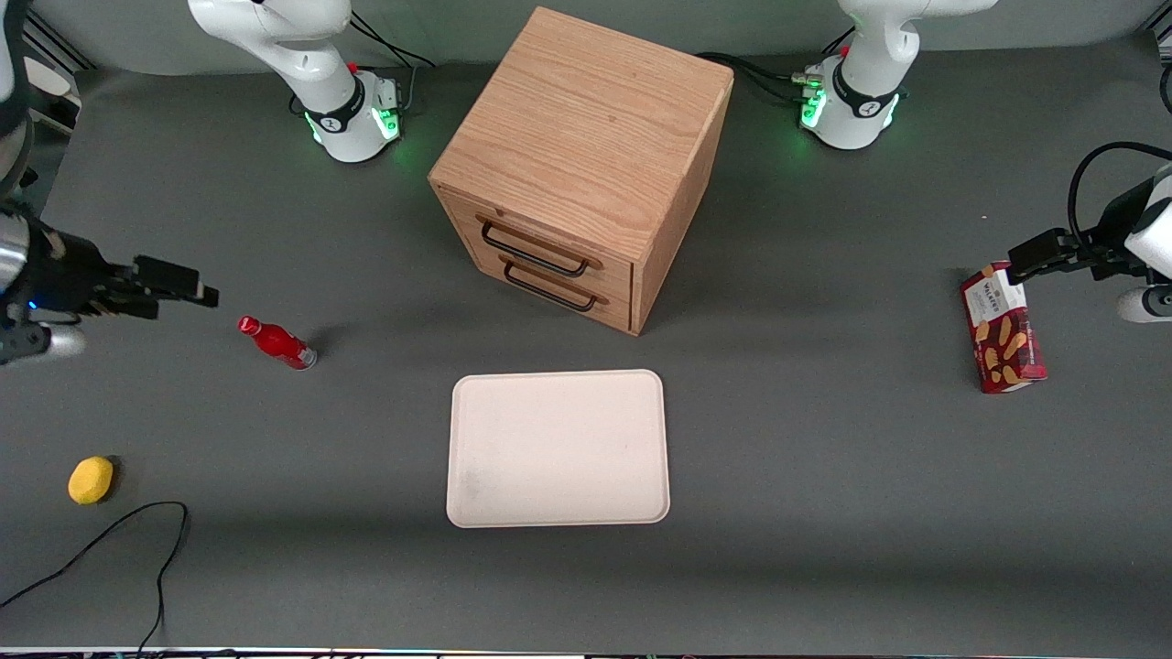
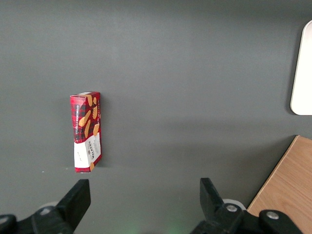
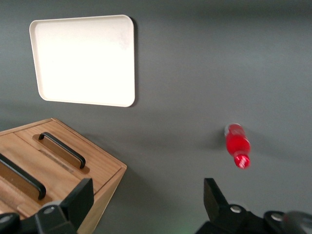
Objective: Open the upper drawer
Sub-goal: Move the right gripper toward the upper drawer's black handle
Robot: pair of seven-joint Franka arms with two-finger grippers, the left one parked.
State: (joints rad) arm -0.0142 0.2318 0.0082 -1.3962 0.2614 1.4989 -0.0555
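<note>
The oak cabinet [image 1: 586,128] stands mid-table. Its upper drawer [image 1: 549,245] sits shut, flush with the cabinet front, with its black wire handle [image 1: 536,253] just above the lower drawer's handle [image 1: 549,291]. My right gripper [image 1: 188,286] hovers well off toward the working arm's end of the table, apart from the cabinet, open with nothing between its fingers. In the right wrist view the gripper [image 3: 146,190] looks down on the cabinet front [image 3: 97,168], where the upper drawer's handle [image 3: 20,176] and the lower one [image 3: 61,148] both show.
A white tray [image 1: 558,448] lies nearer the front camera than the cabinet. A red bottle [image 1: 276,341] stands upright close to my gripper. A yellow round object [image 1: 91,480] and a black cable [image 1: 137,531] are near the front edge. A red biscuit box [image 1: 1003,329] lies toward the parked arm's end.
</note>
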